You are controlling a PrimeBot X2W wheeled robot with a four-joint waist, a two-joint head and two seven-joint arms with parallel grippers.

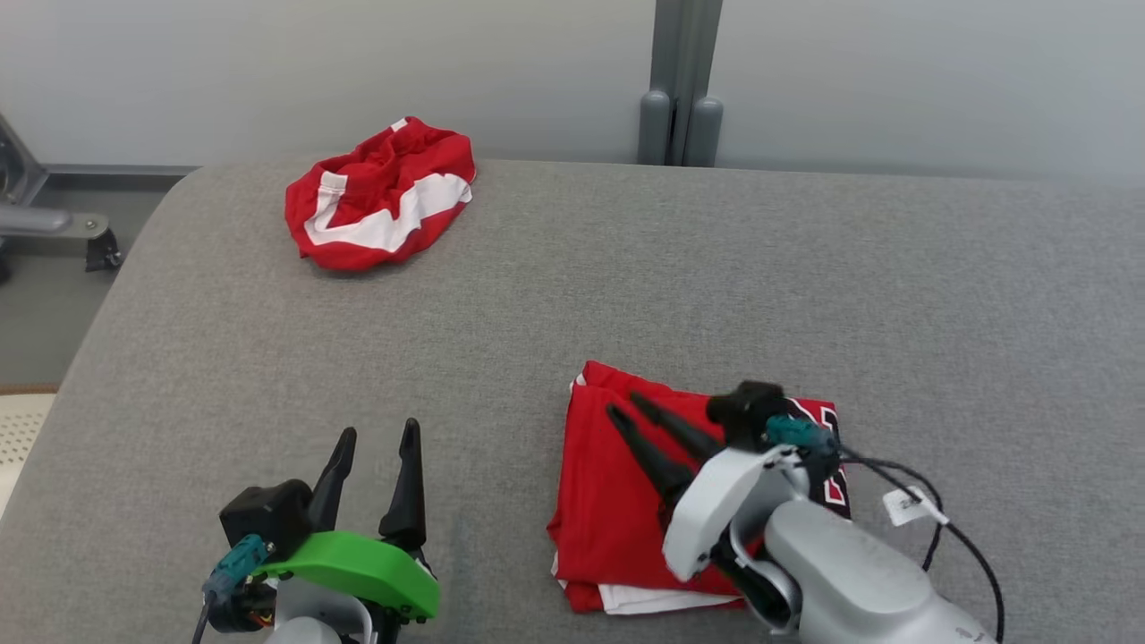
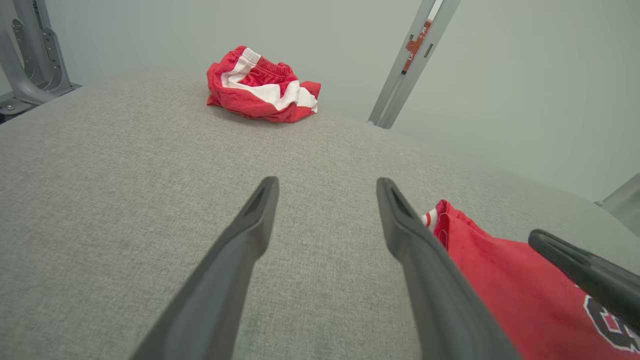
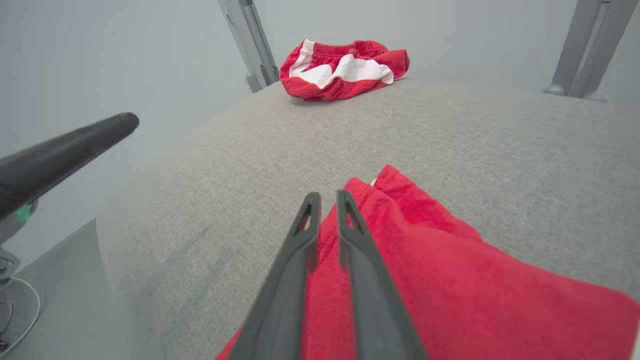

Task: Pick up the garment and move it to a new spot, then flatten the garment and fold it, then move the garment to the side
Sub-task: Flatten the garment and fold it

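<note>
The folded red garment (image 1: 599, 483) lies flat near the front of the grey padded table (image 1: 716, 268), with a dark logo at its right edge and white trim at the bottom. My right gripper (image 1: 626, 404) hovers over its far left corner, jaws only a narrow slit apart with nothing between them (image 3: 327, 194); red cloth (image 3: 450, 280) lies beneath the fingers. My left gripper (image 1: 379, 429) stands open and empty over bare table, to the left of the garment (image 2: 500, 290). The left wrist view shows its spread fingers (image 2: 325, 182).
A crumpled red and white garment (image 1: 380, 197) sits at the far left of the table, near the back edge. Grey metal posts (image 1: 680, 89) rise behind the table. The table's left edge curves down to the floor, where a metal frame (image 1: 54, 224) stands.
</note>
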